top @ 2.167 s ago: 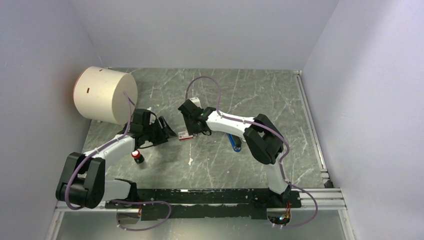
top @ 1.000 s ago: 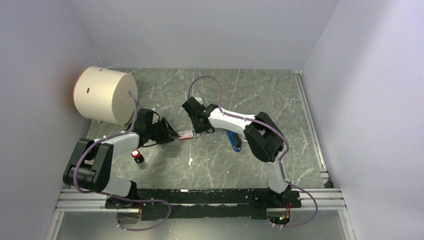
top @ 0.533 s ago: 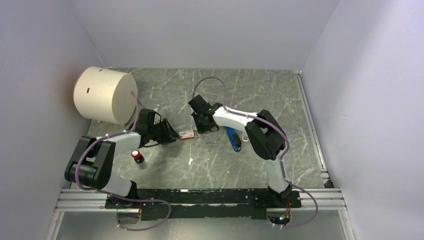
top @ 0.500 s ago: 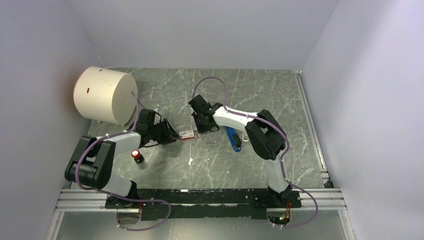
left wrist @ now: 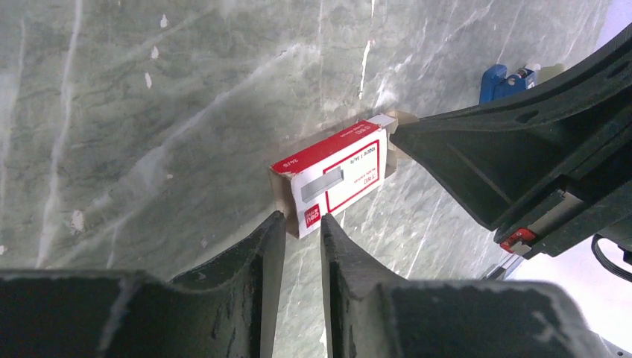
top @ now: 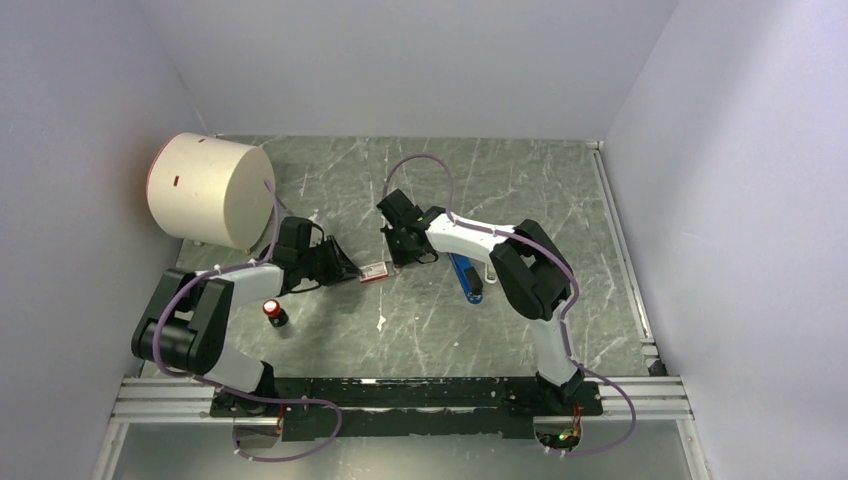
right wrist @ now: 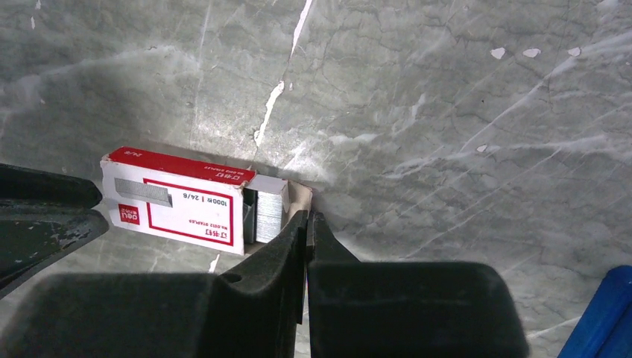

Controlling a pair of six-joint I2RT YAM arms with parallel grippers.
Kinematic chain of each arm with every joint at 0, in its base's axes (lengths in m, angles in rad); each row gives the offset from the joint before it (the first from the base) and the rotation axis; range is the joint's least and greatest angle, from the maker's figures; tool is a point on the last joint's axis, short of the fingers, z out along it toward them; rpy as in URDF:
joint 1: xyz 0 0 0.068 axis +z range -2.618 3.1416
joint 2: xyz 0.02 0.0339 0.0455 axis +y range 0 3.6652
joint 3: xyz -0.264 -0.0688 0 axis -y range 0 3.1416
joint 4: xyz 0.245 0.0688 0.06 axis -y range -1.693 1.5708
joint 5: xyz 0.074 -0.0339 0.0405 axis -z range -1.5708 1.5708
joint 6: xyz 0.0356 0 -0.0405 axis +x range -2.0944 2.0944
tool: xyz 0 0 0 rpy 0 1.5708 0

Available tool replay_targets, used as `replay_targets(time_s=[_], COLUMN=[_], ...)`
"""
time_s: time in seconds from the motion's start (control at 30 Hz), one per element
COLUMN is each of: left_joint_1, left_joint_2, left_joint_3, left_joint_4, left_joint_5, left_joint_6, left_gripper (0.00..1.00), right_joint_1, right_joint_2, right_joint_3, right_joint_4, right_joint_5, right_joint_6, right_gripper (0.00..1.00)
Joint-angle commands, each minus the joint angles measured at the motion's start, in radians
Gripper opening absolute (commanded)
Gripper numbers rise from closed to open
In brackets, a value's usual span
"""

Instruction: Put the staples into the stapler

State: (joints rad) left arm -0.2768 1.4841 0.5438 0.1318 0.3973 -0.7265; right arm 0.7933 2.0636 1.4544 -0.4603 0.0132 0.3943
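The stapler [top: 467,277] lies flat on the table [top: 520,190], to the right of centre. It is slim and blue with a dark near end, and its far end is tucked under the forearm of the right arm. Neither hand touches it. Well to its left lies the staple box [right wrist: 179,205], red and white, flat with its printed face up. Its right end is open, so the grey staples [right wrist: 268,215] show inside, and a brown cardboard flap [right wrist: 301,195] stands out from that end. The right hand [right wrist: 307,218] comes at this open end with its two fingers [right wrist: 283,253] pressed together. Their shared tip meets the flap beside the staples, but the views do not show whether the flap is pinched between them. The left hand [left wrist: 302,222] is at the opposite, closed end of the box. Its fingers [left wrist: 261,253] are a narrow slit apart and one corner of the box sits right at the mouth of that slit. Whether they clamp the corner or only touch it I cannot tell. So the two hands face each other across the box, one at each end. Nearer the left arm's base a small black item with a red cap [top: 274,312] stands on the table. In the far left corner a large cream cylinder [top: 200,190] lies on its side.
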Motion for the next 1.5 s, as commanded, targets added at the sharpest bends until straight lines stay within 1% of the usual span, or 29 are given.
replay_targets(time_s=[0.0, 0.13, 0.3, 0.43, 0.57, 0.63, 0.7, 0.73, 0.97, 1.07, 1.23, 1.33, 1.47], left_joint_1=[-0.011, -0.017, -0.019, -0.019, -0.019, -0.019, -0.019, -0.019, -0.017, -0.008, 0.051, 0.087, 0.114], left_joint_2=[0.026, 0.038, 0.031, 0.033, 0.057, 0.073, 0.072, 0.066, -0.005, -0.017, -0.035, -0.066, -0.112], left_joint_3=[0.000, -0.005, -0.015, 0.002, 0.003, -0.001, -0.008, -0.006, 0.028, 0.031, 0.025, 0.022, 0.027], left_joint_4=[0.080, 0.089, 0.103, 0.068, 0.096, 0.110, 0.121, 0.115, 0.008, 0.000, -0.008, -0.047, -0.102], left_joint_5=[0.030, 0.025, 0.017, 0.001, 0.030, 0.034, 0.021, 0.007, -0.111, -0.120, -0.127, -0.176, -0.254], left_joint_6=[-0.004, -0.010, -0.012, 0.020, 0.012, 0.002, -0.002, -0.001, 0.060, 0.066, 0.039, 0.028, 0.022], left_gripper=[0.29, 0.27, 0.22, 0.19, 0.18, 0.14, 0.06, 0.05, 0.05, 0.05, 0.05, 0.05, 0.05], right_joint_1=[-0.002, -0.003, -0.003, -0.004, -0.005, -0.006, -0.009, -0.013, -0.070, -0.100, -0.117, -0.120, -0.130], right_joint_2=[0.017, 0.017, 0.014, 0.011, 0.016, 0.022, 0.021, 0.019, 0.008, 0.028, 0.099, 0.140, 0.161], right_joint_3=[0.004, 0.005, 0.001, 0.000, 0.006, 0.013, 0.017, 0.017, 0.028, 0.056, 0.171, 0.226, 0.250], right_joint_4=[0.005, 0.009, 0.012, 0.016, 0.020, 0.017, 0.016, 0.015, 0.023, 0.025, 0.010, -0.014, -0.042], right_joint_5=[-0.032, -0.038, -0.040, -0.038, -0.042, -0.044, -0.033, -0.024, -0.016, -0.045, -0.079, -0.069, -0.052], right_joint_6=[-0.012, -0.006, 0.001, 0.008, 0.006, 0.004, 0.011, 0.014, -0.006, -0.018, -0.020, -0.009, 0.015], right_gripper=[0.05, 0.04, 0.03, 0.02, 0.01, 0.00, 0.00, 0.00, 0.00, 0.00, 0.00, 0.00, 0.00])
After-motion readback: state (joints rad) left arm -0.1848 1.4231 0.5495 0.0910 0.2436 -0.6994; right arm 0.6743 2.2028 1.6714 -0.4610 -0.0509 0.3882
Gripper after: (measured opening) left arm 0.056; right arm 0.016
